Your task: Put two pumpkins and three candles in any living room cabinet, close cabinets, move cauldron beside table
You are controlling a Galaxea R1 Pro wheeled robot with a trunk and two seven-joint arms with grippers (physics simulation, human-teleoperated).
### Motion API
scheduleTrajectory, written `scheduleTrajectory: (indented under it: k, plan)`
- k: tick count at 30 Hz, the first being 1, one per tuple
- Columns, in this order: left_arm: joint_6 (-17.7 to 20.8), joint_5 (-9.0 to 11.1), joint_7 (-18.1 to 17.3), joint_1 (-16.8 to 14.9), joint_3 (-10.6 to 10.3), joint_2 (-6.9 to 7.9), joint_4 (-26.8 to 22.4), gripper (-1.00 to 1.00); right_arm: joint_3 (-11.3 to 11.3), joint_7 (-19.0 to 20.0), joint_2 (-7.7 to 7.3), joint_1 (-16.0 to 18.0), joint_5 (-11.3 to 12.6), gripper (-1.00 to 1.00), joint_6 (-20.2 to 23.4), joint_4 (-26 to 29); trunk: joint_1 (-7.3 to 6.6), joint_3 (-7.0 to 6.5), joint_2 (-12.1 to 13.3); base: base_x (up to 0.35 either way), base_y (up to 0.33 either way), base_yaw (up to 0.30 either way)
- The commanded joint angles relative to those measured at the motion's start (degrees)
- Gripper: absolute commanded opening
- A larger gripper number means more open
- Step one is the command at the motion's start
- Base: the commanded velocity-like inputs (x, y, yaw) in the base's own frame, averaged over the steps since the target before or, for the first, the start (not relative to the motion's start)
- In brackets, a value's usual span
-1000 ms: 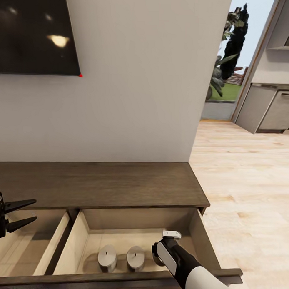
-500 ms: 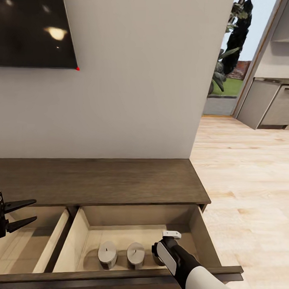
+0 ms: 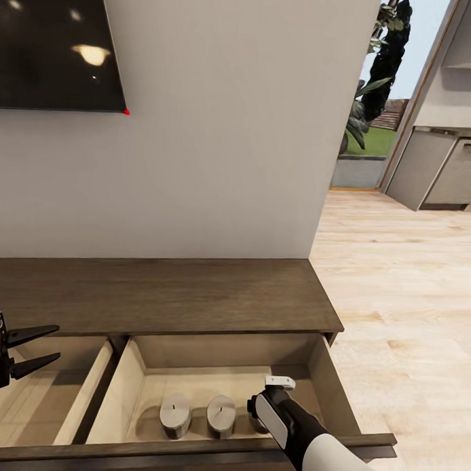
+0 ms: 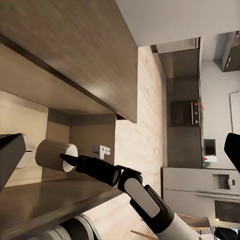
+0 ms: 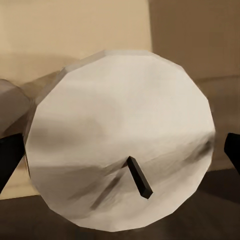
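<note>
Hovering at the far left of the head view, the left tool (image 3: 38,351) stands with its two dark fingers spread apart and nothing between them, over the left-hand open drawer (image 3: 66,406) of the cabinet (image 3: 165,297), whose pale inside looks bare as far as it shows

Moving right, the second drawer (image 3: 138,385) is also pulled out; two candles (image 3: 175,415) stand upright side by side on its floor, close together and near the front, each a short pale cylinder with a small dark wick

Further right, the right tool (image 4: 64,158) is down inside that same drawer with a third candle (image 5: 120,165); in the right wrist view the candle's flat top and black wick (image 5: 139,177) sit between two dark fingertips (image 5: 10,160) at either edge. Whether those fingers actually press on its sides I cannot tell, though in the left wrist view a finger seems to rest on the cylinder

My judgement: these candles are light, stiff and smooth-sided, so they could slip or topple if nudged. The round wall at mid-height is the place to hold, never the thin wick. Letting go wants a straight lift so the neighbour beside it is not knocked

No pumpkin or cauldron is in view, and both drawers are yet to be shut
</note>
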State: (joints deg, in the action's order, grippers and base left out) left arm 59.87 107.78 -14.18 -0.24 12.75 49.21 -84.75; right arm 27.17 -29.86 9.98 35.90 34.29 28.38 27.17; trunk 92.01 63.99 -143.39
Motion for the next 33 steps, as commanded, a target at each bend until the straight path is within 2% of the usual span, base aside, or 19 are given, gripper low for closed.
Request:
scheduleTrajectory:
  k: [1, 5, 9, 14, 20, 24, 29, 33]
  plan:
    - [0.1, -0.6, -0.6, 0.0, 0.0, 0.0, 0.0, 1.0, 0.4, -0.5, -0.05, 0.0, 0.5, 1.0, 0.2, 0.1, -0.01, 0.05, 0.0, 0.0, 0.0, 0.0]
    - [0.1, -0.6, -0.6, 0.0, 0.0, -0.06, 0.0, 1.0, 0.4, -0.5, -0.05, 0.0, 0.5, 1.0, 0.2, 0.1, -0.01, 0.05, 0.0, 0.0, 0.0, 0.0]
    - [0.1, -0.6, -0.6, 0.0, 0.0, -0.12, 0.1, 1.0, 0.5, -0.5, -0.05, 0.0, 0.5, 1.0, -4.3, -0.3, -0.01, 0.05, 0.0, 0.0, 0.0, 0.0]
    - [0.1, -0.8, -0.6, 0.0, 0.0, -0.14, 0.1, 1.0, 0.5, -0.5, -0.05, 0.0, 0.5, 1.0, -5.4, -1.5, -0.09, -0.62, 0.0, 0.0, 0.0, 0.0]
    - [0.1, -4.3, -0.6, 0.0, 0.0, -0.2, 0.2, 1.0, 0.4, -0.5, -0.05, 0.0, 0.4, 1.0, -5.4, -1.6, -0.24, -1.95, 0.1, 0.0, 0.0, 0.0]
    - [0.1, -5.1, -0.5, 0.0, 0.1, -0.3, 0.3, 1.0, 0.4, -0.5, -0.07, 0.0, 0.4, 1.0, -5.3, -1.3, -0.39, -2.82, 0.2, 0.0, 0.0, 0.0]
    - [0.1, -6.2, -0.4, 0.0, 0.1, -0.33, 0.3, 1.0, 0.6, -0.6, -0.11, 0.0, 0.5, 1.0, -4.9, 0.1, -1.49, -3.72, 2.2, 0.0, 0.0, 0.0]
    - [0.1, -7.1, -0.4, 0.0, 0.2, -0.42, 0.4, 1.0, 0.7, -0.6, 0.01, 0.0, 0.5, 1.0, -1.0, 2.7, -2.37, -4.44, 3.8, 0.0, 0.0, 0.0]
